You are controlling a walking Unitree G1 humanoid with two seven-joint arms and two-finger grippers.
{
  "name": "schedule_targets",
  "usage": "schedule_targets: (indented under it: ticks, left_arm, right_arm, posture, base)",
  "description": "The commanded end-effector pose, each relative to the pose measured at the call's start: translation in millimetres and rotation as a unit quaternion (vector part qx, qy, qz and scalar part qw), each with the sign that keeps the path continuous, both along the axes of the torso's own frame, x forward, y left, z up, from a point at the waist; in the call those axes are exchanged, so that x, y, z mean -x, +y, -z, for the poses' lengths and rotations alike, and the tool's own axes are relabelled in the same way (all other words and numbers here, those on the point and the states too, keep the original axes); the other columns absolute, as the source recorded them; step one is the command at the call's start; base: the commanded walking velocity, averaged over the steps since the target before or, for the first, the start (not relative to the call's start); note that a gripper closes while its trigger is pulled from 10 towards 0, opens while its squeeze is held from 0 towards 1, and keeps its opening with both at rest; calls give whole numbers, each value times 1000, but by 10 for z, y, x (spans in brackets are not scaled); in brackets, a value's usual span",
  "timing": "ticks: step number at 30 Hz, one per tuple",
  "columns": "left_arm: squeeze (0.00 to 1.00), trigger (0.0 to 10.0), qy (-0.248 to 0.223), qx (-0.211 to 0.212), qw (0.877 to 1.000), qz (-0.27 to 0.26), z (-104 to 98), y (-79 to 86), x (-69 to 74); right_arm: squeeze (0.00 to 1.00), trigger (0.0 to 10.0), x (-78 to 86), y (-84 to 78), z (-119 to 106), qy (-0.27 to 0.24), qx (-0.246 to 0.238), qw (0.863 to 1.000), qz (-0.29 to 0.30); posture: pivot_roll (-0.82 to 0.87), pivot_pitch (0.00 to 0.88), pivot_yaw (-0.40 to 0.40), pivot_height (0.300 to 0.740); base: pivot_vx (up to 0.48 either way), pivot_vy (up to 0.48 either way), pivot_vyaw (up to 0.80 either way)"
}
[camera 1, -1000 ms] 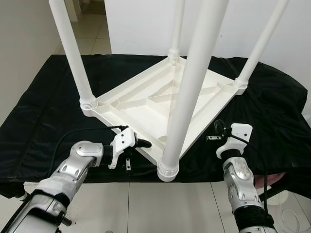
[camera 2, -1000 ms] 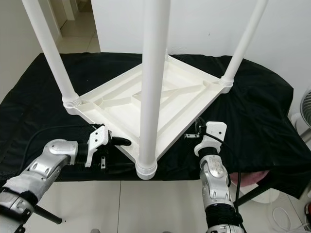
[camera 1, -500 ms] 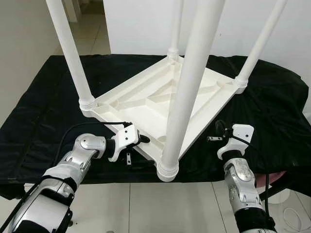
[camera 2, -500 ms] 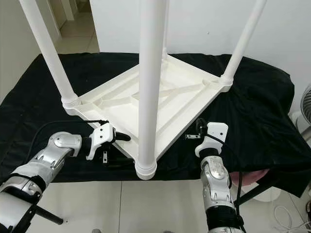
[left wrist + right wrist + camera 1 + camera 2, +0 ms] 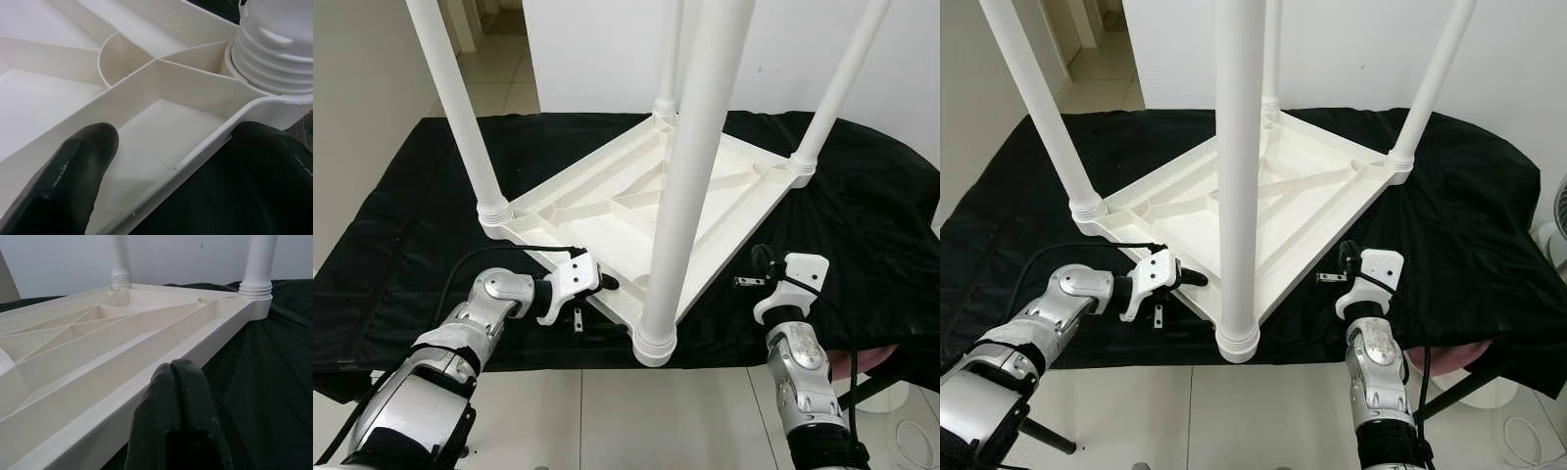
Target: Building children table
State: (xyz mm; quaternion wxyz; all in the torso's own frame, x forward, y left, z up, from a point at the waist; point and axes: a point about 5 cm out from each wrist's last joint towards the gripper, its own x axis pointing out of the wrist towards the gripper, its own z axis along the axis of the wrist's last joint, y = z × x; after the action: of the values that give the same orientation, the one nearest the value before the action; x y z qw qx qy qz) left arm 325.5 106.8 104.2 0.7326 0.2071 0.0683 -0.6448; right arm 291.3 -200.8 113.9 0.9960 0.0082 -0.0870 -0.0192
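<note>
Perhaps touching, left tool (image 5: 166, 161) astride ribbed white plastic table (image 5: 636, 191) rim.

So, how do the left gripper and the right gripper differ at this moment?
The left gripper is open, one finger inside and one outside the rim of the upturned white table; the right gripper is shut, its fingers pressed together. The left one is at the table's edge beside the nearest leg; the right one is just off the rim, over the black cloth. Both have black fingers.
</note>
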Motion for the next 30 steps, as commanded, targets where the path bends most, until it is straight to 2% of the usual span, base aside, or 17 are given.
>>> schedule_targets:
  ticks: [1, 2, 3, 4, 5, 12, 21, 23, 27, 30]
  left_arm:
    - [0, 3725, 37, -8, 999, 29, 77, 11, 55]
    - [0, 3725, 39, -8, 999, 31, 80, 9, 57]
    - [0, 2667, 41, -10, 999, 35, 83, 7, 62]
    - [0, 784, 42, -11, 998, 40, 84, 5, 66]
    - [0, 0, 42, -12, 998, 42, 86, 2, 68]
    - [0, 0, 50, -14, 997, 53, 104, -17, 85]
    - [0, 0, 60, 14, 997, 41, 131, -50, 101]
    - [0, 0, 58, 28, 998, 27, 120, -68, 85]
    - [0, 0, 48, 89, 994, -40, 33, -120, -18]
    - [0, 0, 41, 100, 993, -54, 1, -118, -45]
  right_arm:
    - [0, 10000, 26, -8, 31, 9, -1, 1000, 5]
    - [0, 10000, 28, -11, 32, 10, -1, 1000, 6]
    - [0, 10000, 31, -14, 33, 10, 0, 1000, 7]
    - [0, 10000, 34, -16, 34, 10, 0, 1000, 8]
    - [0, 10000, 40, -22, 36, 10, 1, 1000, 9]
    - [0, 10000, 60, -46, 39, 11, 2, 1000, 16]
    - [0, 10000, 82, -61, 44, 12, 3, 1000, 22]
    - [0, 10000, 81, -61, 43, 12, 3, 1000, 23]
    - [0, 10000, 73, -56, 34, 10, 0, 1000, 28]
    - [0, 10000, 73, -55, 32, 10, 0, 1000, 28]
  posture:
    - [-136, 0, 66, 740]
    - [-136, 0, 66, 740]
    - [-136, 0, 66, 740]
    - [-137, 0, 68, 740]
    - [-141, 0, 71, 740]
    - [-146, 0, 78, 740]
    - [-150, 0, 81, 740]
    - [-152, 0, 83, 740]
    - [-156, 0, 78, 740]
    - [-153, 0, 76, 740]
  base:
    - [0, 0, 0]
    - [0, 0, 0]
    - [0, 0, 0]
    - [0, 0, 0]
    - [0, 0, 0]
    - [0, 0, 0]
    - [0, 0, 0]
    - [0, 0, 0]
    - [0, 0, 0]
    - [0, 0, 0]
